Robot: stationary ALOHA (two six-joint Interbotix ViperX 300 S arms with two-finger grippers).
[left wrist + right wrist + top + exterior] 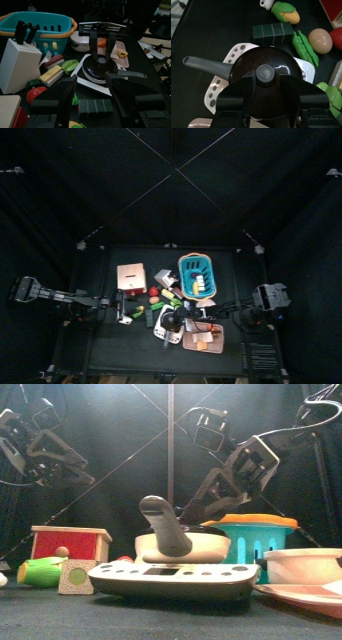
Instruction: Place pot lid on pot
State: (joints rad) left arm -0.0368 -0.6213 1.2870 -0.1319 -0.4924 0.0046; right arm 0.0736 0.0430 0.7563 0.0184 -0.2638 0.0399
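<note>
Pot lid (264,73) knob between right pincer (270,100) jaws.

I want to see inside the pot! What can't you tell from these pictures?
Inside the pot: right wrist view, the lid covers it.
Whether the lid sits flush: right wrist view, the right gripper hides its near edge.
The toys beside the blue basket: top view, too small to name.

One camera looks straight down from high above the small black table (94,328); another sits level at its front edge, close. The right wrist camera looks close onto the small round dark lidded pot (264,70); the left looks across the table from farther off.
</note>
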